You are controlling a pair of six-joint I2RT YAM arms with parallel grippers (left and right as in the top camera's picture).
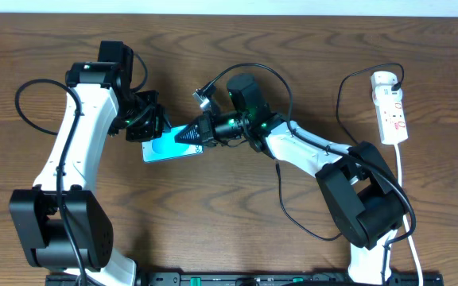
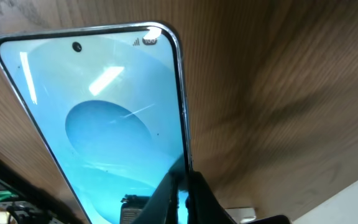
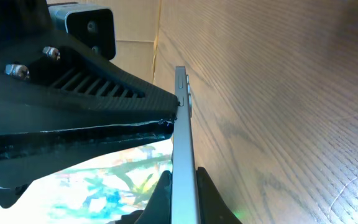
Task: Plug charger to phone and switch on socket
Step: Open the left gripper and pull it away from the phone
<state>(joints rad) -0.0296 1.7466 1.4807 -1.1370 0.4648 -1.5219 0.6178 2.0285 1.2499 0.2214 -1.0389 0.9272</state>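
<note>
The phone (image 1: 165, 147), its screen lit turquoise, is held over the wooden table between both grippers. My left gripper (image 1: 151, 129) is shut on its long back edge; in the left wrist view the jaws (image 2: 185, 180) pinch the edge of the phone (image 2: 104, 112). My right gripper (image 1: 188, 137) is shut on its right end; the right wrist view shows the phone (image 3: 183, 124) edge-on between the gripper's (image 3: 184, 185) two jaws. The black charger cable (image 1: 281, 195) lies loose on the table below the right arm. The white socket (image 1: 391, 107) lies at the far right.
The socket's white cord (image 1: 401, 183) runs down toward the table's front edge. A black cable loops from the socket's top end toward the right arm. The right arm's base (image 1: 364, 199) stands at front right, the left arm's base (image 1: 58, 226) at front left.
</note>
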